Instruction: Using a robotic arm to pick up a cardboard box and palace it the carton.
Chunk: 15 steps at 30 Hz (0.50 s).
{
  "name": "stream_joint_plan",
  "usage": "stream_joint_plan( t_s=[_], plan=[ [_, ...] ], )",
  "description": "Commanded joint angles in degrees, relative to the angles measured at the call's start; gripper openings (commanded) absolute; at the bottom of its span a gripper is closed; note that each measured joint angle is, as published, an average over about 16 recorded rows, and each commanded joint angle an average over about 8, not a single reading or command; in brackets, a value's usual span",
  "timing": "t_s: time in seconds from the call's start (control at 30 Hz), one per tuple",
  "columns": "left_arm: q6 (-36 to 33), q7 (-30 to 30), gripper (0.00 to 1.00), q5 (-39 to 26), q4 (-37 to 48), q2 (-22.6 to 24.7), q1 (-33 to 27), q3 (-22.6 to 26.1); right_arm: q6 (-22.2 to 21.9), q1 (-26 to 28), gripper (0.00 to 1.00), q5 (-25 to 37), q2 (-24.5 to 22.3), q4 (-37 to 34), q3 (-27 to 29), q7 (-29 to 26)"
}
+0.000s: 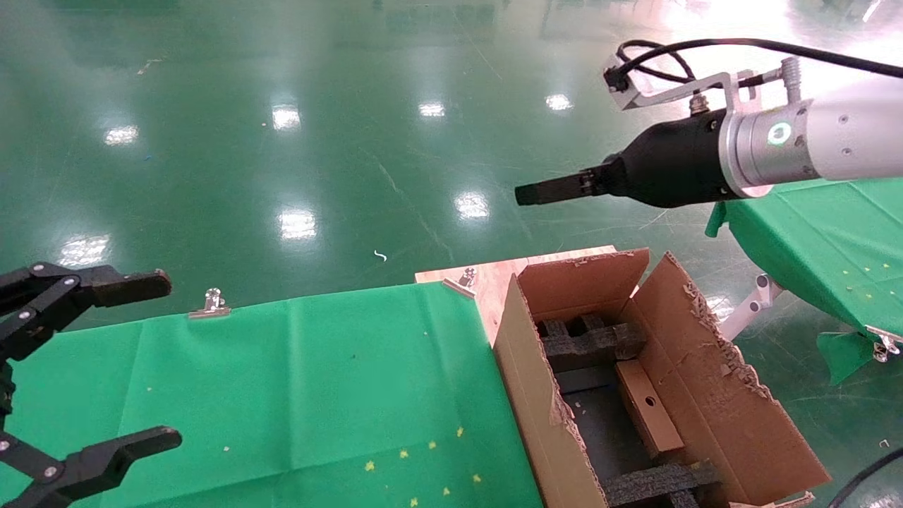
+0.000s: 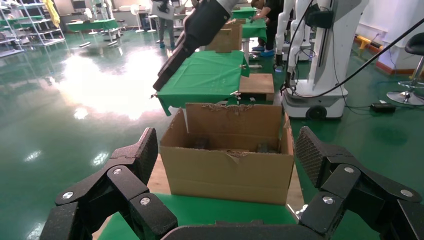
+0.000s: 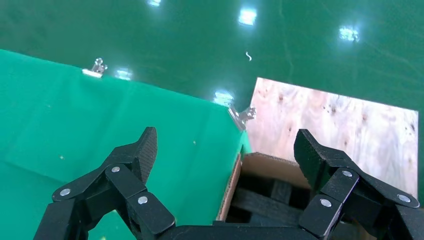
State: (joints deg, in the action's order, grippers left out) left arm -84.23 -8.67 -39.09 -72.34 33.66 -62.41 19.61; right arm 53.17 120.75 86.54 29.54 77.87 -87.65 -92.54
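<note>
R gripper (image 3: 225, 155) held wide open, empty, high over far left corner of carton (image 1: 705, 367), as if job inside is done. Cardboard box (image 1: 647, 408) seen lying flat inside carton, betw. black foam pieces (image 1: 592, 342), by right wall. Carton sits at right edge of green table (image 1: 282, 395). L gripper (image 2: 225, 160) parked open, empty, at table's left edge.

A large brown carton (image 1: 712, 395) stands open at the right end of the table (image 1: 282, 381), its ragged flaps spread, black foam inserts (image 1: 589, 342) at both ends. Inside, a slim brown cardboard box (image 1: 647, 407) leans against the right wall. The white robotic arm (image 1: 839, 137) hangs above the carton, its black claw (image 1: 547, 190) empty, fingers parted.
</note>
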Motion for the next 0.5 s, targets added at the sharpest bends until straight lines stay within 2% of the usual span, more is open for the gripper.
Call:
stream_joint_plan(
  t_s=[0.03, 0.3, 0.5],
  plan=[
    [0.0, 0.0, 1.00, 0.0, 0.0, 0.0, 0.0, 0.0, 0.9, 1.1, 1.00, -2.0, -0.1, 0.5, 1.0, 1.1],
    [0.0, 0.0, 1.00, 0.0, 0.0, 0.0, 0.0, 0.0, 0.7, -0.3, 1.00, -1.1, 0.1, -0.1, 0.8, 1.1],
    [0.0, 0.0, 1.00, 0.0, 0.0, 0.0, 0.0, 0.0, 2.7, -4.0, 1.00, -3.8, 0.4, -0.3, 5.3, 6.2]
  ],
)
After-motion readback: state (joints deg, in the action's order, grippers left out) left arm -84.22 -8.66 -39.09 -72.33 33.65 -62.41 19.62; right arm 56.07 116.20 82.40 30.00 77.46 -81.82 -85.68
